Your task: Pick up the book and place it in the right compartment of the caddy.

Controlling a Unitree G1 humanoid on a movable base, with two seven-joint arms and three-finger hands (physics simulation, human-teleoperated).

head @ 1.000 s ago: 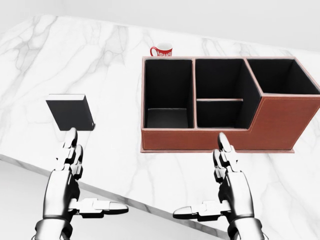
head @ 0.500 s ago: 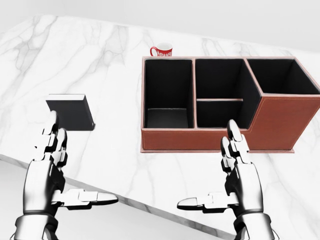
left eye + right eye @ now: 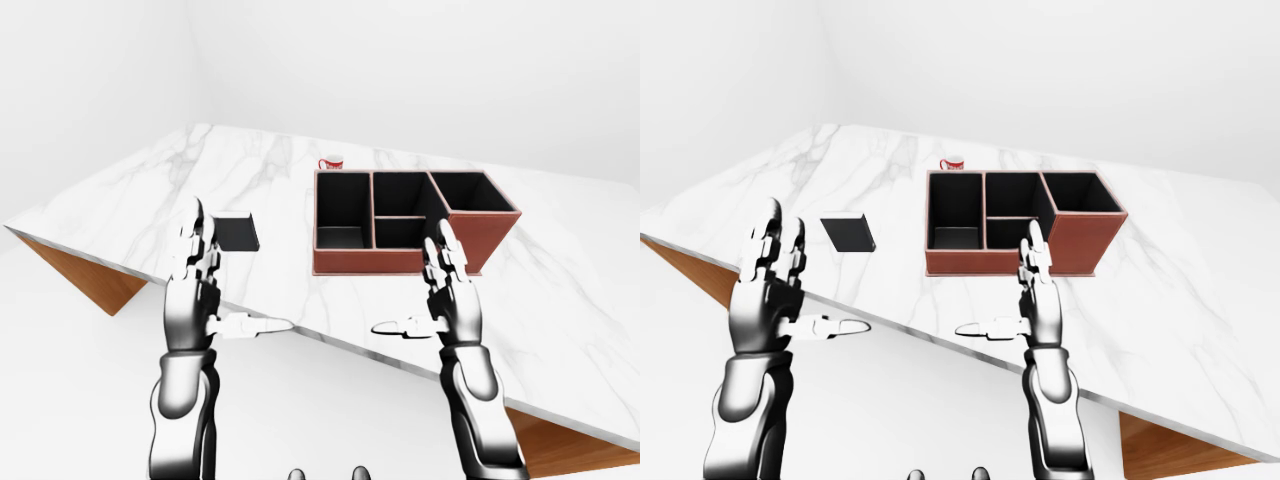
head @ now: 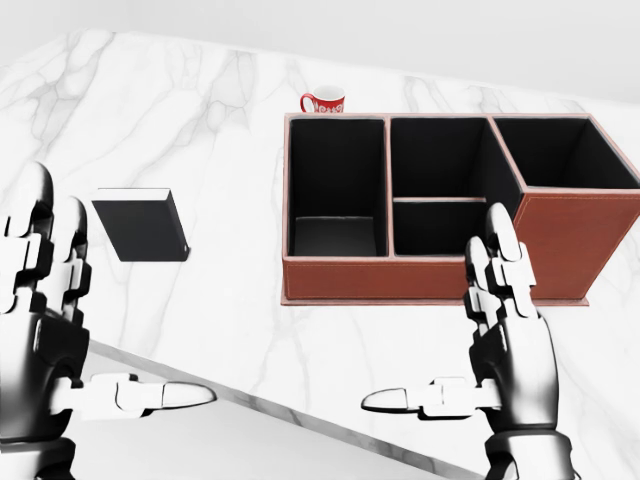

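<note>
Two metal hands raised nearest the camera, both open and holding nothing: left hand (image 4: 50, 330) at the head view's lower left, fingers (image 4: 40, 240) straight up and thumb stretched sideways to the right; right hand (image 4: 510, 350) at lower right, fingers upright, thumb pointing left. Palms hanging over the near edge of the white marble table (image 4: 200, 130), neither one touching anything on it. Further up, just right of the left fingertips and apart from them, a black book (image 4: 142, 228), standing upright on the marble, well left of the caddy. Right of centre, a brown caddy (image 4: 560, 240) with black lining, resting on the tabletop, right fingertips overlapping its near wall in the head view. Three main sections across: a tall left compartment (image 4: 336, 185), a middle one split by a low crosswise divider, and a raised right compartment (image 4: 560, 150) with higher walls, all holding nothing visible. Beyond the caddy's far left corner, partly hidden behind the rim, a red and white mug (image 4: 323, 101). Farthest off, in the eye views, only plain pale wall past the table's far edge.
</note>
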